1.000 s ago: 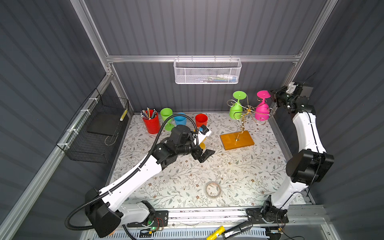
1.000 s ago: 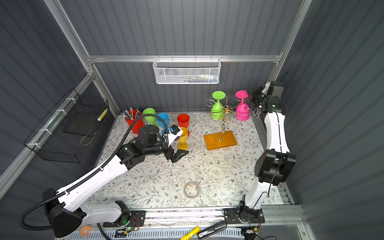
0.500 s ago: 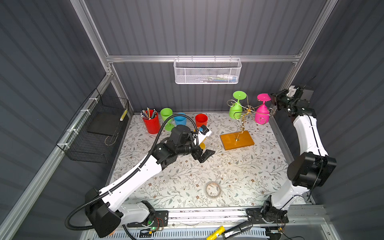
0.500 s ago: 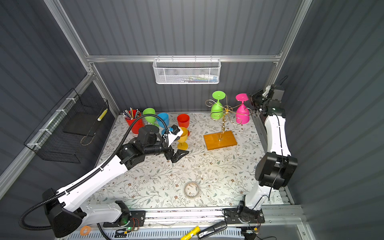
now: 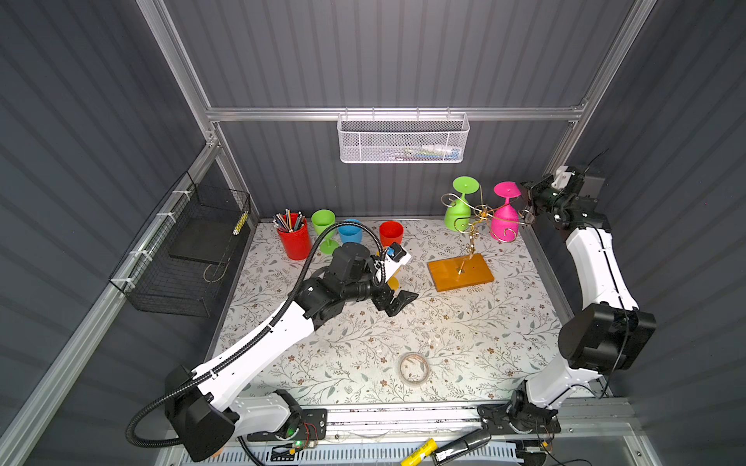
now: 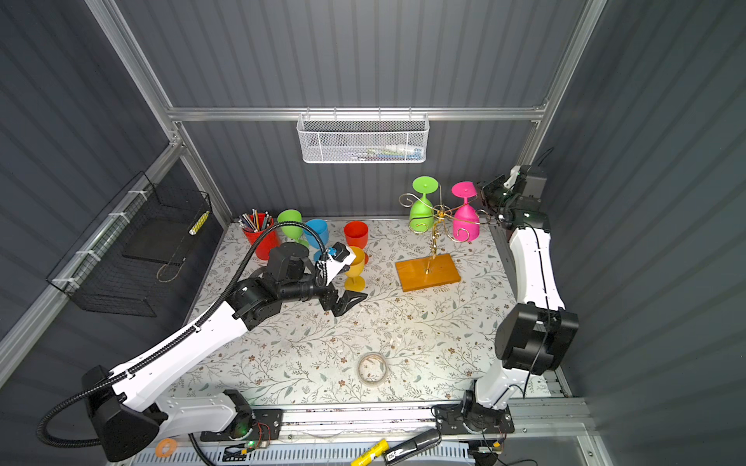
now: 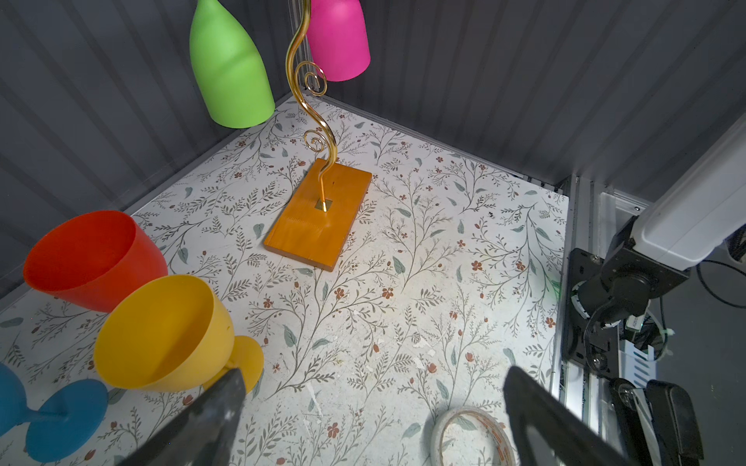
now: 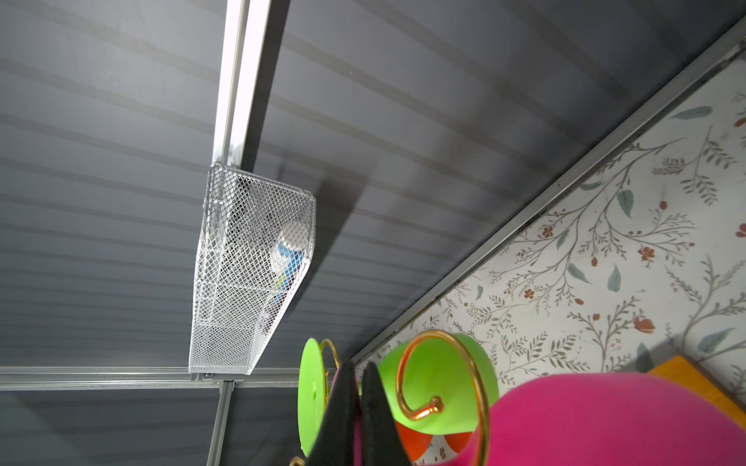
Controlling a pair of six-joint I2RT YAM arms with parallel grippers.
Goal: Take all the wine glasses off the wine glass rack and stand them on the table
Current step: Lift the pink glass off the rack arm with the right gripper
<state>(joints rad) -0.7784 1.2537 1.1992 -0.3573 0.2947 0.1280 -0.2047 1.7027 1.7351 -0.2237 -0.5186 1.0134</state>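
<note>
The wine glass rack (image 5: 460,273) (image 6: 428,273) (image 7: 319,218), a gold wire tree on an orange wooden base, stands at the back right. Two wine glasses hang on it upside down. One is green (image 5: 458,216) (image 6: 422,214) (image 7: 230,68) (image 8: 436,375), the other pink (image 5: 503,222) (image 6: 466,224) (image 7: 339,40) (image 8: 605,419). My right gripper (image 5: 527,197) (image 6: 480,195) (image 8: 357,365) is shut on the edge of the pink glass's foot. My left gripper (image 5: 399,302) (image 6: 351,302) (image 7: 373,375) hangs open and empty over the table, beside a yellow glass (image 6: 355,264) (image 7: 161,331).
Along the back left stand a red pencil cup (image 5: 294,240) and green (image 5: 325,226), blue (image 5: 349,234) and red (image 5: 390,232) glasses. A tape roll (image 5: 413,368) lies near the front. A white mesh basket (image 5: 403,139) hangs on the back wall, a black wire basket (image 5: 189,250) on the left wall.
The right gripper and the pink glass have shifted slightly down and left in the top views, and the right elbow has moved. The left arm has stayed still.
</note>
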